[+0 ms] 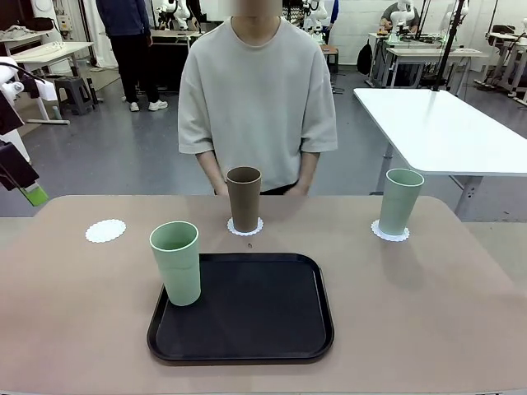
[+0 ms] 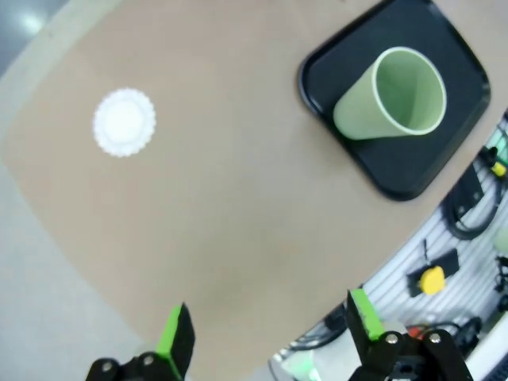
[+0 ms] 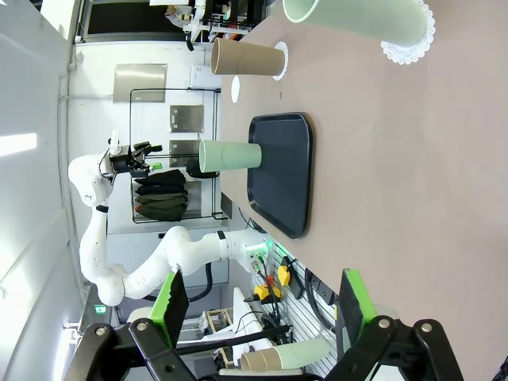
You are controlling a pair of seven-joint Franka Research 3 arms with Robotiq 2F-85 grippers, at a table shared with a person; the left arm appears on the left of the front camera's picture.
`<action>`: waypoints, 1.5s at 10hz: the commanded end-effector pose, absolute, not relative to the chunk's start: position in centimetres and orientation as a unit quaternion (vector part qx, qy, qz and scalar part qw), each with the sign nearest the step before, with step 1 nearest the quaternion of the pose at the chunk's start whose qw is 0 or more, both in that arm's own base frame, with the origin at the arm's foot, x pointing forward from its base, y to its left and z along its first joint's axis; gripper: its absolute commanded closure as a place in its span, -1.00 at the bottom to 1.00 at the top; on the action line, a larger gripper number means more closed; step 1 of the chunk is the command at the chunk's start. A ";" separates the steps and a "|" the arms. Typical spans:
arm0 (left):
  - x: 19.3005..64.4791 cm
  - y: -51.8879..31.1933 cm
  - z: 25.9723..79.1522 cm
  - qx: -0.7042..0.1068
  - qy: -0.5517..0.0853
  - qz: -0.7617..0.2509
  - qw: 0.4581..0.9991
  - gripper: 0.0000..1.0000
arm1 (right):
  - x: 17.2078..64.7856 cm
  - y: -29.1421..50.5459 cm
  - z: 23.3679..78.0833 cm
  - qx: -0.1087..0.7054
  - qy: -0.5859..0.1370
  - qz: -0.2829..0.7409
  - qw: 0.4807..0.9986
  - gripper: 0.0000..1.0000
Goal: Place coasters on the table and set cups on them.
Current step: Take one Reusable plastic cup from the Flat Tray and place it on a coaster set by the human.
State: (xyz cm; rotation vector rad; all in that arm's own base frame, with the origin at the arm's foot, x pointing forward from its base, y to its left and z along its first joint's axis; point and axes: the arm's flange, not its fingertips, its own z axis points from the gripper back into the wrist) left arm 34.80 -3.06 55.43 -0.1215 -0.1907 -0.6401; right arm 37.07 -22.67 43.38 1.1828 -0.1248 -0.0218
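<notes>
left gripper (image 2: 268,317): jaws apart, nothing between them, hovering above the left end of the table (image 1: 74,329). right gripper (image 3: 262,286): jaws apart too, empty, well apart from the cups.

Nearest: black tray (image 1: 247,350) mid-table, close to the near edge, with wide bare table either side. One mint cup (image 1: 176,262) stands upright on the tray, just inside its left rim; the rest of the tray is bare.

Just behind the tray, the brown cup (image 1: 244,197) is upright on a coaster (image 1: 246,234). Far right, the second mint cup (image 1: 400,200) is upright on its own coaster (image 1: 389,237), near the table's far right corner. Far left, the third coaster (image 1: 105,230) lies uncovered, open table all round it.

A person (image 1: 257,99) stands at the far edge behind the brown cup, arms down. A white table (image 1: 436,123) stands beyond, to the right.
</notes>
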 end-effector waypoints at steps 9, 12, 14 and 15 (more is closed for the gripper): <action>42.0 -3.1 47.4 -0.311 -0.181 -0.641 0.678 -1.00 | 36.6 -22.4 43.4 0.560 -0.060 -0.009 0.826 -1.00; 40.8 -3.8 43.1 -0.313 -0.280 -0.603 0.678 -1.00 | 36.6 -22.4 43.4 0.560 -0.060 -0.009 0.826 -1.00; 39.7 -3.6 41.7 -0.280 -0.321 -0.589 0.687 -1.00 | 36.6 -22.4 43.4 0.560 -0.060 -0.009 0.826 -1.00; 39.0 -3.3 41.2 -0.289 -0.316 -0.600 0.676 -1.00 | 36.6 -22.4 43.4 0.560 -0.060 -0.009 0.826 -1.00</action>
